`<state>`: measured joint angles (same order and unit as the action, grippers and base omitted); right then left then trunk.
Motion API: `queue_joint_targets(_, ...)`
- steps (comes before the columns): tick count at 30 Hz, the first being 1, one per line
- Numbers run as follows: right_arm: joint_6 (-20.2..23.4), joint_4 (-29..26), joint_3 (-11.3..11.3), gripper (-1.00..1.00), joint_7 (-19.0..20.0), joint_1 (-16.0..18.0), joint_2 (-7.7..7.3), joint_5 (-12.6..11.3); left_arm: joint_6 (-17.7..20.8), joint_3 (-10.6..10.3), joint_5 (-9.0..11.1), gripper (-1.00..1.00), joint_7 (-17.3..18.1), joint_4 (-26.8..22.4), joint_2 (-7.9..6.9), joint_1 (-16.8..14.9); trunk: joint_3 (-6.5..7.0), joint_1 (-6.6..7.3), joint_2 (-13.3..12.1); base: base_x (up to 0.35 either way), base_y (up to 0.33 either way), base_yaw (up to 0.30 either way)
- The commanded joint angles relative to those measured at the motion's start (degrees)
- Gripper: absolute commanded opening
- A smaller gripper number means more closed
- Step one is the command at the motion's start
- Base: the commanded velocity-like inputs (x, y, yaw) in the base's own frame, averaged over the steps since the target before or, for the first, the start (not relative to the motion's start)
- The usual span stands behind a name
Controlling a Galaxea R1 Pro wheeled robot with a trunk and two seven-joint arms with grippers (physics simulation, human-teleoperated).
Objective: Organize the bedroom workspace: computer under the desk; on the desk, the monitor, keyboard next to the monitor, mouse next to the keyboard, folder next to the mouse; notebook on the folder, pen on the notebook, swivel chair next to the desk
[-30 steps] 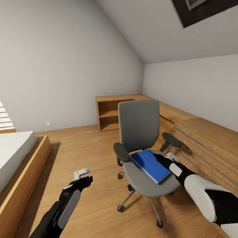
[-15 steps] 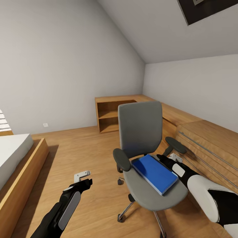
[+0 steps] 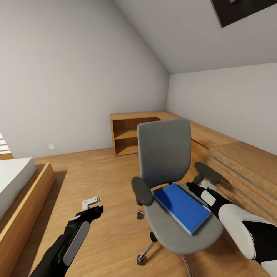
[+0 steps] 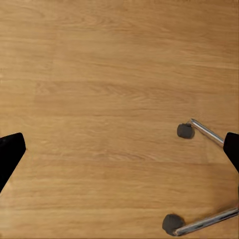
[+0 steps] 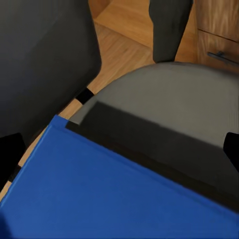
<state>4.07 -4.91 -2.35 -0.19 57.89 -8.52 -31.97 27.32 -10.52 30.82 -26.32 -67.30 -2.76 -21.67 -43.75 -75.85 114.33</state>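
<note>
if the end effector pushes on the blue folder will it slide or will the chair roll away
The blue folder looks flat and stiff, lying loose on the swivel chair, so it would probably slide. The chair stands on castors on smooth wood floor, so a firm push may well roll or swivel it.

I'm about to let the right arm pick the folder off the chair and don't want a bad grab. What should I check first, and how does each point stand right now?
1. Folder lies flat on the swivel chair's seat, nothing on top: ok.
2. Right gripper is at the folder's far edge, beside the armrest: ok.
3. Right gripper is open, its fingertips wide apart in the right wrist view: ok.
4. Fingers straddle the folder's edge: not ok, the wrist view looks down on the cover, not yet around it.
5. Left gripper is out of the way, open over bare floor beside the chair's castors: ok.
6. Desk is in sight for the drop-off: cannot tell.
</note>
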Motion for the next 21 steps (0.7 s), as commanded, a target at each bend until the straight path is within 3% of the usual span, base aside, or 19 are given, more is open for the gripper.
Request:
queue_joint_targets(1,1.03,-0.13,-0.22,1.00,-0.79,0.02,-0.01,0.07,0.04,-0.13,0.69,1.00,-0.58,-0.19,-0.32,-0.04,-0.06,0.00,0.03,0.177,0.000,0.000)
queue_joint_targets(11,3.66,-0.35,-0.20,1.00,-5.15,0.03,-0.01,0.22,0.46,0.11,1.01,1.00,-0.62,-1.23,-0.67,-0.04,-0.06,0.00,0.03,0.075,0.000,0.000)
queue_joint_targets(21,3.59,-0.62,-0.07,1.00,-6.20,0.03,0.07,0.20,0.61,1.53,1.55,1.00,-0.74,-2.72,-0.63,-0.04,-0.06,0.00,0.03,0.003,0.000,0.000)
